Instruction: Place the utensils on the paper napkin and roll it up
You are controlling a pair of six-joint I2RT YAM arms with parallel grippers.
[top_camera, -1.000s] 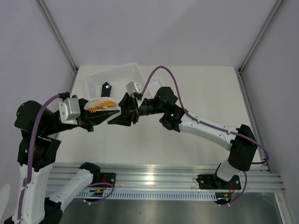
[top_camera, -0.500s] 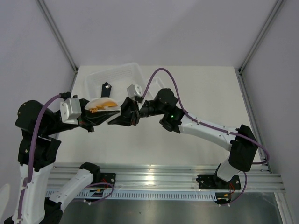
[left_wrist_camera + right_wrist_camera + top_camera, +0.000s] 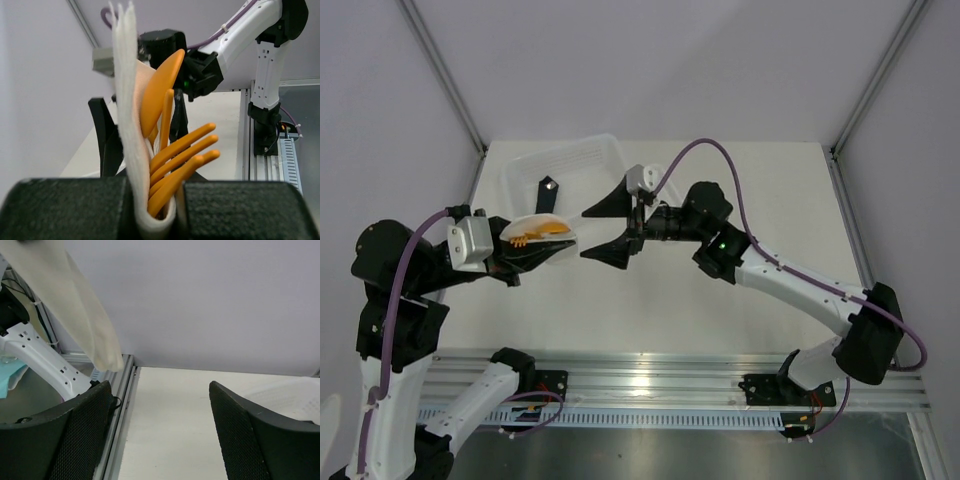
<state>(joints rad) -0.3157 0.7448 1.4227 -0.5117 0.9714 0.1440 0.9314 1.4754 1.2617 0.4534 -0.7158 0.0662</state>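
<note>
Left gripper: we see the left gripper (image 3: pixel 155 212) closed tightly, its two black pads pressing from both sides on the lower fold of the bundle.
Napkin: the thin white paper napkin (image 3: pixel 126 95) is folded in two like a pocket. It stands up out of the pads, and its open edge points away from the wrist camera.
Utensils: the orange plastic utensils (image 3: pixel 161 92) sit inside this fold. We can make out a spoon with an oval bowl, a slim handle just beside it, and four thin prongs that spread out to one side. Their lower ends are hidden between the pads.
Place of the bundle: in the top view it is held in the air above the left part of the pale counter (image 3: pixel 790 190), near the left edge and about halfway between the near edge and the far edge.
Right gripper: the right gripper (image 3: pixel 584 232) has its fingers spread wide apart with nothing between them. Its own wrist view shows only the bare counter in the gap.
Right gripper, place: it is above the middle of the counter, just beside the bundle but apart from it, with the finger tips pointing toward the left edge.
Tray: a clear white plastic tray (image 3: pixel 525 165) stands at the far left corner of the counter.
Bar: a black flat bar with a white dot (image 3: pixel 546 190) lies inside this tray.
</note>
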